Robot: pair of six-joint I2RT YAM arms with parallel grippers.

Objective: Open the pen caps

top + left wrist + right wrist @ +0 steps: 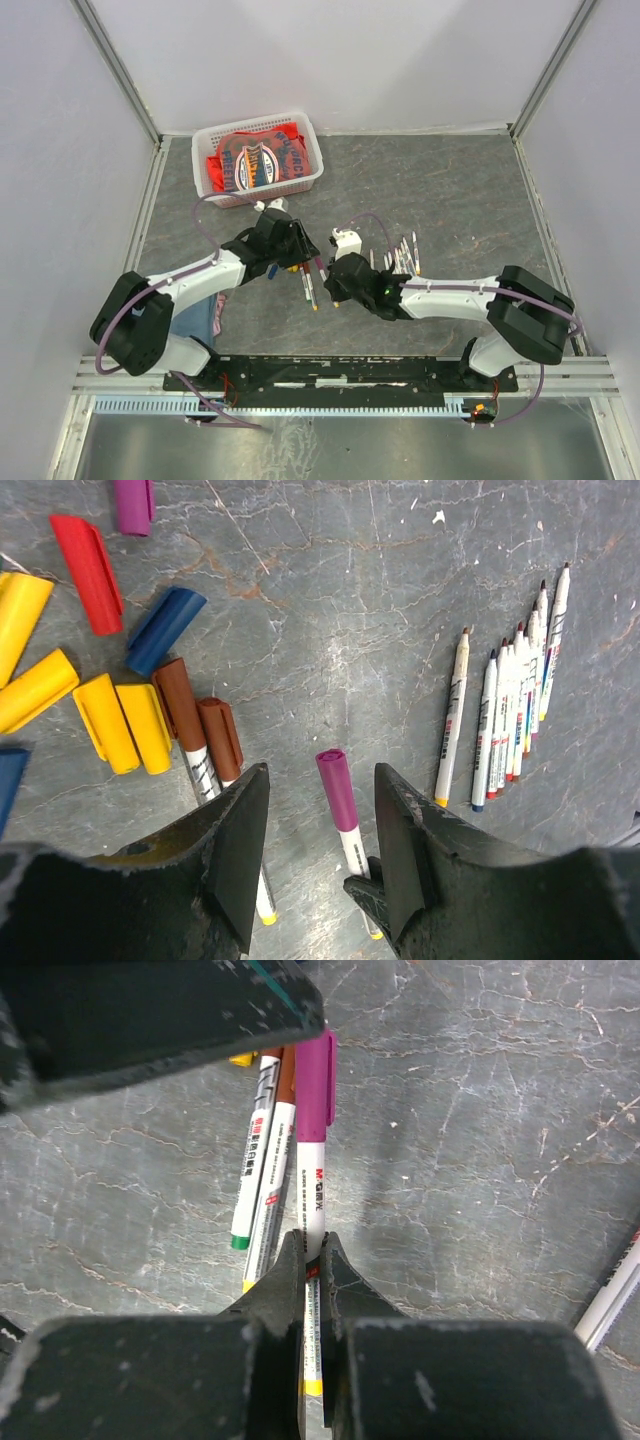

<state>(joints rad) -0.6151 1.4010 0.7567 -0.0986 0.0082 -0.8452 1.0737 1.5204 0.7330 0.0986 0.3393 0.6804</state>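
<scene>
A pen with a purple cap is held up above the grey table, its white barrel pointing toward the right arm. My right gripper is shut on that barrel below the cap. My left gripper is open, with a finger on each side of the purple cap and not touching it. Loose caps lie to the left: red, blue, purple and several yellow. Two brown caps sit on their pens. In the top view the two grippers meet mid-table.
A row of uncapped white pens lies to the right, also seen from the top. A white basket holding a red printed cloth stands at the back left. Two more pens lie just left of the held one.
</scene>
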